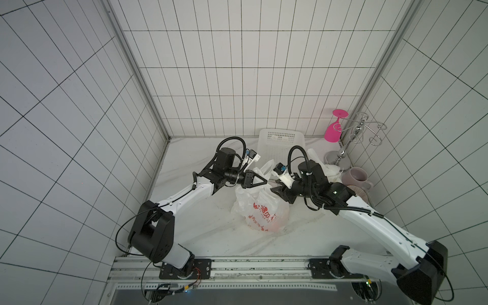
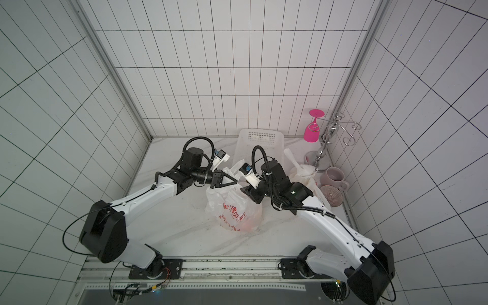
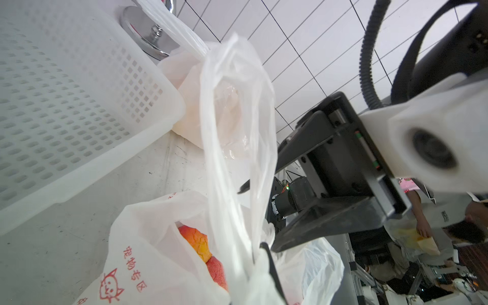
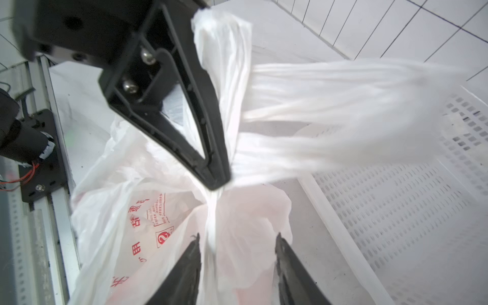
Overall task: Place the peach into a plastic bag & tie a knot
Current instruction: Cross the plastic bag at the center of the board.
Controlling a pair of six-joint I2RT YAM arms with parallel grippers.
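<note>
The white plastic bag [image 1: 260, 208] [image 2: 233, 208] with red print sits mid-table in both top views. The peach [image 3: 200, 243] lies inside it, orange-red through the bag's mouth in the left wrist view. My left gripper [image 1: 268, 181] [image 2: 239, 181] [image 4: 215, 182] is shut on a twisted handle of the bag, above the bag's top. A loop of handle [image 3: 237, 132] stands up past it. My right gripper [image 1: 273, 188] [image 4: 237, 243] is open just opposite, tips almost meeting the left's. A thin twisted strand of bag [image 4: 212, 224] runs between its fingers, unpinched.
A white perforated basket [image 1: 280, 140] stands behind the bag. At the back right are a chrome glass rack [image 1: 343, 150] with a pink glass [image 1: 334, 129], a mauve mug [image 1: 356, 178], a ribbed bowl [image 1: 357, 192] and another filled white bag [image 1: 330, 169].
</note>
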